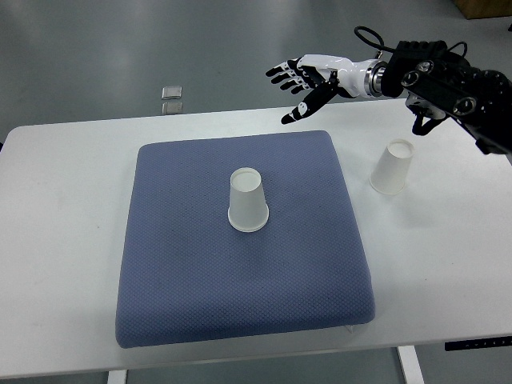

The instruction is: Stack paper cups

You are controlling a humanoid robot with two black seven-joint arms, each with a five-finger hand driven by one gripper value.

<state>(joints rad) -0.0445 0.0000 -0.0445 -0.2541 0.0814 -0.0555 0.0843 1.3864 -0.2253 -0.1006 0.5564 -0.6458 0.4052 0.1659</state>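
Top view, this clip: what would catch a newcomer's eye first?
The big blue-grey padded fabric mat covering most of the white table, with one upside-down white paper cup near its middle. Next, the robot's right hand, white with black fingers spread, raised over the table's far edge and holding nothing. A second upside-down white paper cup stands on the bare table to the mat's right.

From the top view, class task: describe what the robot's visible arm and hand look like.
Only the right arm shows. The right hand has a glossy white shell with black finger segments and tips. A silver metal ring forms the wrist, then a bulky black forearm with round fittings, with a black cable looping above it.
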